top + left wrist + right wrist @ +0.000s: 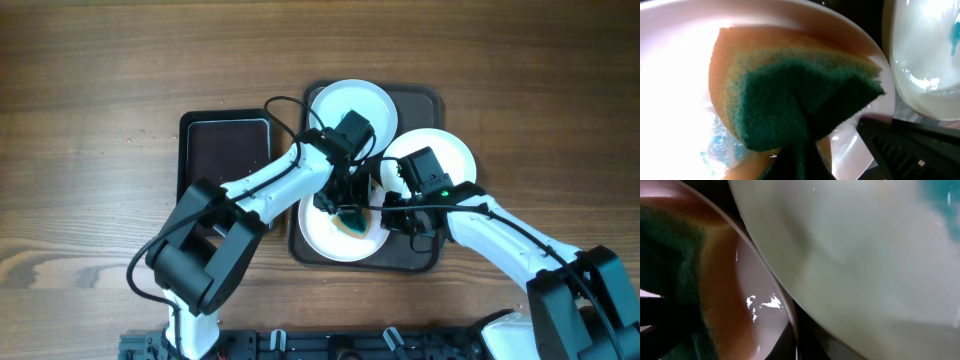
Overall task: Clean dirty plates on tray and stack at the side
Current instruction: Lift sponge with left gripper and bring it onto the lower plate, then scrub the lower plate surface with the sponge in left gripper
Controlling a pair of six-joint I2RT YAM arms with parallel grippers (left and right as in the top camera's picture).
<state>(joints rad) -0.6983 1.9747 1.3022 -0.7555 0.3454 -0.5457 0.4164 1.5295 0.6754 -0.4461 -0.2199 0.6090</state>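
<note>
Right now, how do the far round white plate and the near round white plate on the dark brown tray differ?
The far plate has a teal smear, mostly hidden by the left arm; the near plate carries teal smears and a green-orange sponge. Both are round, white, on the tray.

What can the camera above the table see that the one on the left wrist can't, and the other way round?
Only the overhead view shows both arms, all three plates, the brown tray beneath them, the black tray beside it and the wooden table. Only the left wrist view shows close detail: the sponge with its green face over orange foam, and teal smears on the glossy front plate under it. Both show that sponge on the front plate, with a second plate close by.
</note>
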